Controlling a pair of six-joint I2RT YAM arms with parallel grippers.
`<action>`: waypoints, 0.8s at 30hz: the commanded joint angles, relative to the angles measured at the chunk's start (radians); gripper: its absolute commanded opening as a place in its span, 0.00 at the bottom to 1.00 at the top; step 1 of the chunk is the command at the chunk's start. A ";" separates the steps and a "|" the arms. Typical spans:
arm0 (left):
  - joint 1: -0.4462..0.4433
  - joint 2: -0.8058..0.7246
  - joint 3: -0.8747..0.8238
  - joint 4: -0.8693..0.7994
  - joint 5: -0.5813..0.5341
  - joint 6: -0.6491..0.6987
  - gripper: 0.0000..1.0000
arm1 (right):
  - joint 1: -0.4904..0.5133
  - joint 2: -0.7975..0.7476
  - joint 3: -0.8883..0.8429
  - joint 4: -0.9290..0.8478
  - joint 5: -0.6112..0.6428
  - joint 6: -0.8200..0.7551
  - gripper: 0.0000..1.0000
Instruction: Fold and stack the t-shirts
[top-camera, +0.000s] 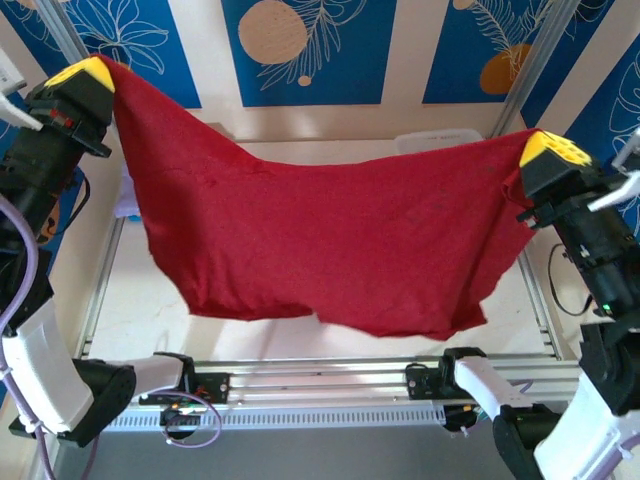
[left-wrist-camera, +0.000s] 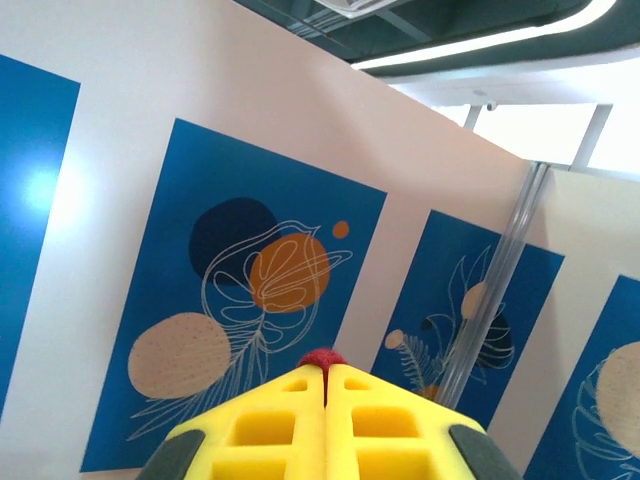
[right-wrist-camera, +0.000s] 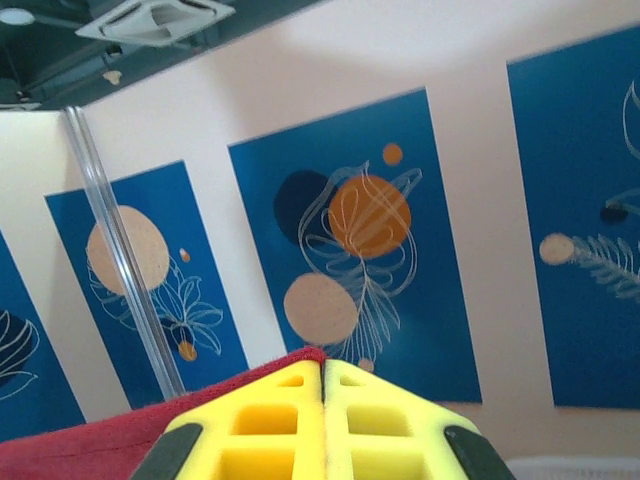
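Note:
A dark red t-shirt (top-camera: 330, 235) hangs spread wide above the table, held up at two corners. My left gripper (top-camera: 95, 72) is shut on its upper left corner, high at the left; a tuft of red cloth (left-wrist-camera: 322, 358) pokes out between the yellow fingertips (left-wrist-camera: 270, 420). My right gripper (top-camera: 545, 148) is shut on the upper right corner, a bit lower; red cloth (right-wrist-camera: 110, 435) trails off to the left of its fingers (right-wrist-camera: 280, 415). The shirt sags in the middle and its lower edge hangs over the table's front.
A pale lavender cloth (top-camera: 128, 200) peeks out at the left behind the red shirt. A white basket rim (top-camera: 440, 140) shows at the back right. The white table (top-camera: 130, 305) lies below, with metal rails (top-camera: 320, 385) at the front edge.

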 joint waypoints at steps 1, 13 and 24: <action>0.012 0.104 -0.009 0.045 -0.018 0.083 0.00 | -0.009 0.054 -0.093 0.044 -0.022 0.034 0.00; 0.046 0.657 -0.022 0.134 -0.112 0.215 0.00 | 0.067 0.481 -0.370 0.163 0.011 -0.006 0.00; 0.093 1.063 0.209 0.059 -0.066 0.077 0.66 | -0.014 1.059 0.163 -0.184 -0.034 -0.003 0.52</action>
